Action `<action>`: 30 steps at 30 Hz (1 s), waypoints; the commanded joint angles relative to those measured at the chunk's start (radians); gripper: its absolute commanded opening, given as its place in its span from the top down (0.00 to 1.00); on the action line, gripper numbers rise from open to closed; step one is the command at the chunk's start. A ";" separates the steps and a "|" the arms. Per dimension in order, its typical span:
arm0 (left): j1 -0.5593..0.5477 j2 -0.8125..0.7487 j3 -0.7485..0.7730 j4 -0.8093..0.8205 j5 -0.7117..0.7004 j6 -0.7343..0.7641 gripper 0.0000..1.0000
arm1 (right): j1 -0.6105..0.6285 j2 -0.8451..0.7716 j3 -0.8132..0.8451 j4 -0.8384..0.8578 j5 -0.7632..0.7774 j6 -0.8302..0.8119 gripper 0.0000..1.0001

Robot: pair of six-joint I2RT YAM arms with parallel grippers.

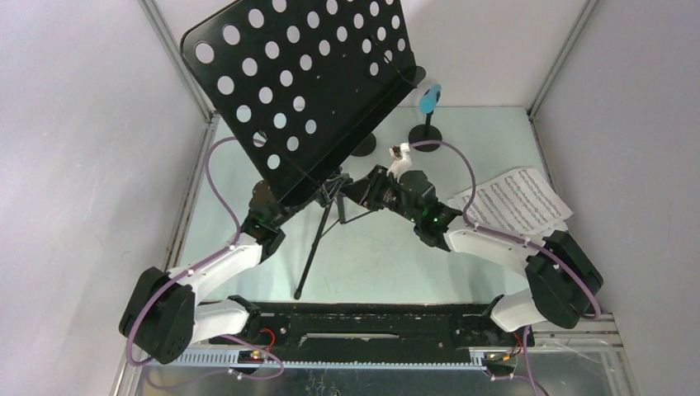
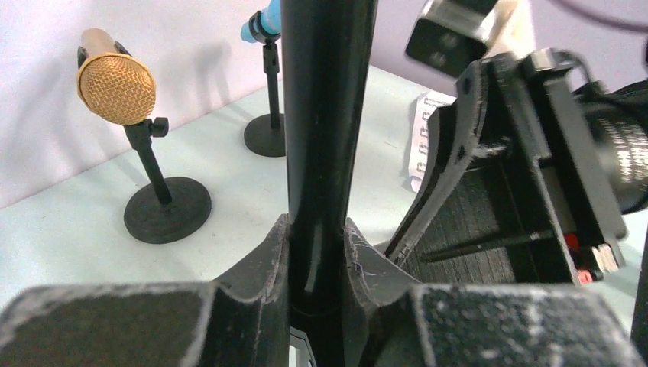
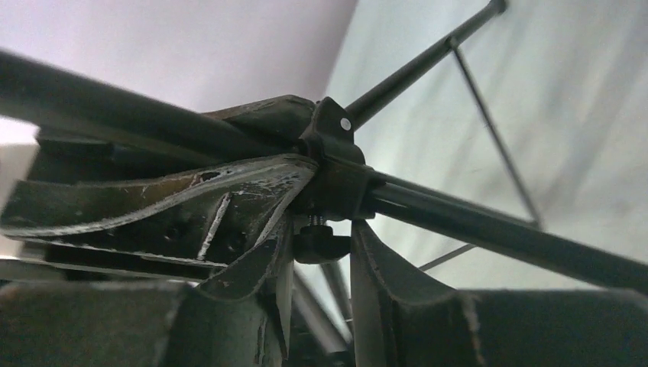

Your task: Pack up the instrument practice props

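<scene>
**Both grippers at the music rack's stem**

The black music rack (image 1: 305, 91) stands on its tripod legs on the pale table (image 1: 388, 256), its perforated desk tilted and empty.

The left gripper (image 2: 317, 245) is clamped on the rack's upright pole (image 2: 325, 115). Both fingers (image 2: 267, 260) press against the tube with no gap showing.

The right gripper (image 3: 321, 233) comes in from the rack's right side, under the collar (image 3: 336, 168) where the legs meet the pole. Its fingers (image 3: 382, 267) stand narrow on either side of the small black knob (image 3: 319, 243) below that collar. Whether they actually pinch it cannot be told, since the edges blur together there.

Behind the rack, toward the far wall, are two short round-based clip holders. One (image 2: 166, 208) carries the tan microphone (image 2: 115, 86). The other (image 1: 426, 136), to the rack's right rear, carries the light-blue microphone (image 1: 428, 97); both holders stand upright.

The white sheet-music pages (image 1: 516, 202) lie flat on the table, well to the right of the rack.
</scene>
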 commanded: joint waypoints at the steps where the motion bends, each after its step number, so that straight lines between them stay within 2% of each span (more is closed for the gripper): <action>1: -0.035 0.060 -0.034 -0.262 0.116 -0.020 1.00 | 0.096 -0.016 0.130 -0.162 0.183 -0.601 1.00; 6: -0.035 0.061 -0.033 -0.263 0.112 -0.017 1.00 | 0.214 -0.022 0.131 -0.201 0.198 -1.243 1.00; 9: -0.036 0.063 -0.031 -0.264 0.113 -0.017 1.00 | 0.285 -0.012 0.131 -0.235 0.232 -1.573 1.00; 12: -0.036 0.059 -0.034 -0.266 0.109 -0.015 1.00 | 0.352 0.011 0.131 -0.243 0.371 -1.811 1.00; 17: -0.036 0.058 -0.033 -0.268 0.105 -0.013 1.00 | 0.402 0.043 0.125 -0.237 0.561 -2.051 1.00; 20: -0.036 0.067 -0.027 -0.269 0.105 -0.017 1.00 | 0.424 0.057 0.090 -0.112 0.649 -2.135 1.00; 23: -0.036 0.067 -0.024 -0.272 0.103 -0.017 1.00 | 0.439 0.056 0.088 -0.006 0.695 -2.110 0.97; 24: -0.036 0.066 -0.025 -0.273 0.100 -0.016 1.00 | 0.446 0.045 0.088 0.005 0.697 -2.083 0.91; 26: -0.036 0.062 -0.026 -0.275 0.096 -0.015 1.00 | 0.456 0.003 0.088 -0.025 0.680 -2.000 0.70; 27: -0.036 0.062 -0.026 -0.275 0.095 -0.013 1.00 | 0.456 -0.028 0.088 -0.066 0.653 -1.943 0.63; 29: -0.035 0.062 -0.026 -0.274 0.089 -0.012 1.00 | 0.440 -0.094 0.088 -0.136 0.582 -1.774 0.48; 30: -0.036 0.062 -0.025 -0.274 0.088 -0.011 1.00 | 0.425 -0.127 0.086 -0.171 0.544 -1.698 0.38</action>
